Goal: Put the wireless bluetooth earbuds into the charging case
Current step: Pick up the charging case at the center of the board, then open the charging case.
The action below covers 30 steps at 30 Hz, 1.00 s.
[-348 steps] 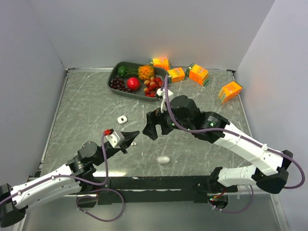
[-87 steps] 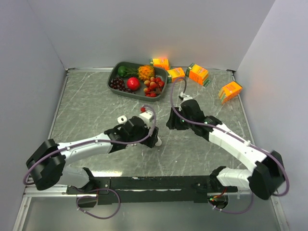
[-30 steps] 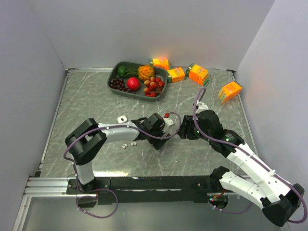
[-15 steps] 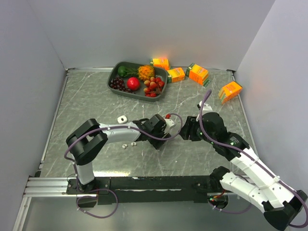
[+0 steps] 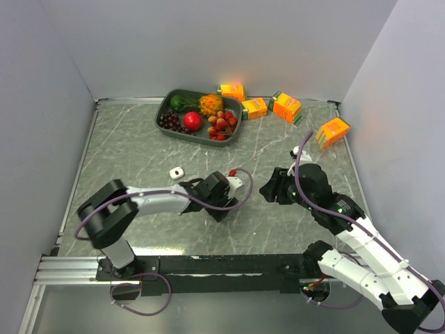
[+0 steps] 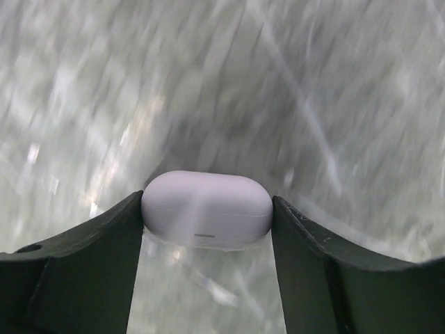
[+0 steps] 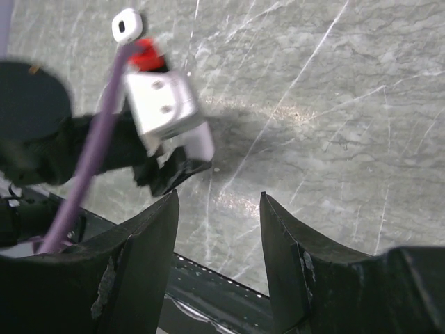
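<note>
In the left wrist view a white, closed, oval charging case [image 6: 206, 209] sits between both fingers of my left gripper [image 6: 206, 203], which is shut on it just above the blurred marble table. From above, the left gripper [image 5: 218, 204] is at the table's middle and covers the case. My right gripper [image 5: 270, 188] hangs open a little to its right, jaws [image 7: 219, 196] holding nothing and facing the left gripper. The earbuds are hidden in these views.
A second small white case [image 5: 176, 172] [image 7: 126, 24] lies left of the grippers. At the back stands a dark tray [image 5: 164, 109] of fruit. Orange cartons [image 5: 286, 106] lie beside it, and one [image 5: 332, 131] is near the right wall.
My left gripper has shut on the white case and drawn slightly left and toward the near edge. The right gripper has backed off a little to the right, still open.
</note>
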Each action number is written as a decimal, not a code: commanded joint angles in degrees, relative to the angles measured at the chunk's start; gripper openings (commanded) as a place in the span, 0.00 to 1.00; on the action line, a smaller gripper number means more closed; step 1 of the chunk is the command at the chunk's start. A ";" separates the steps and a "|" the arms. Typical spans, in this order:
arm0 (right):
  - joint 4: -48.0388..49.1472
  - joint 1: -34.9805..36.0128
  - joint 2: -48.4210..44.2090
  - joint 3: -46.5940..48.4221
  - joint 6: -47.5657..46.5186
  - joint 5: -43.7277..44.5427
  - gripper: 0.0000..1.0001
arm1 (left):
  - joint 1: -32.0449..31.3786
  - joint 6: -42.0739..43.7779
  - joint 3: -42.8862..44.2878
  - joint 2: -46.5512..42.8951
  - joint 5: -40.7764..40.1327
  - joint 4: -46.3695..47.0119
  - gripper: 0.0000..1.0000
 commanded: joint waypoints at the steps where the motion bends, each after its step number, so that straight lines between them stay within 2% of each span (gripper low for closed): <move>1: 1.13 -0.02 1.21 4.89 4.61 1.49 0.61 | -0.35 -6.31 -6.48 -10.77 -4.35 7.63 0.01; 3: 1.74 0.07 2.97 6.29 4.71 0.61 0.65 | -0.52 -7.98 -10.95 -17.00 -5.94 10.70 0.01; 4: 2.18 0.07 3.76 6.82 3.40 -2.96 0.66 | -0.52 -8.34 -13.06 -19.64 -5.86 17.68 0.01; 6: 2.10 0.07 6.13 8.75 1.64 -5.62 0.68 | -1.13 -8.34 -21.22 -28.51 -5.59 25.79 0.01; 7: 2.36 0.15 7.36 9.11 0.24 -8.86 0.69 | -1.40 -7.73 -24.47 -34.81 -4.98 34.97 0.01; 9: 3.33 0.33 8.07 9.55 -1.96 -11.69 0.72 | -2.45 -6.67 -34.67 -40.64 -2.88 46.61 0.01; 10: 3.77 0.50 8.34 9.46 -2.58 -14.14 0.75 | -2.80 -5.28 -37.83 -42.93 -2.35 56.58 0.01; 11: 4.38 1.46 8.69 9.64 -3.11 -14.95 0.91 | -3.33 -4.65 -41.52 -45.91 -1.82 58.86 0.01; 14: 3.60 4.01 11.23 12.26 -5.13 -14.00 0.99 | -4.38 -1.58 -41.47 -47.17 -0.32 56.78 0.01; 16: 1.84 8.40 13.87 14.37 -6.71 -10.93 1.00 | -5.53 1.22 -41.90 -47.70 1.87 56.86 0.01; 18: -0.26 11.91 16.76 18.15 -7.68 -6.71 1.00 | -7.90 3.51 -42.00 -48.22 0.39 56.95 0.01; 20: -0.80 13.24 18.35 20.61 -8.21 -5.55 0.99 | -9.92 6.42 -41.73 -48.67 0.38 55.64 0.01; 22: -1.50 14.39 20.55 22.46 -8.39 -5.02 0.98 | -11.59 9.41 -41.30 -49.10 -3.03 54.49 0.01; 30: -3.08 16.94 26.79 25.28 -10.32 -5.28 0.97 | -12.47 13.72 -40.33 -51.48 -5.68 51.33 0.01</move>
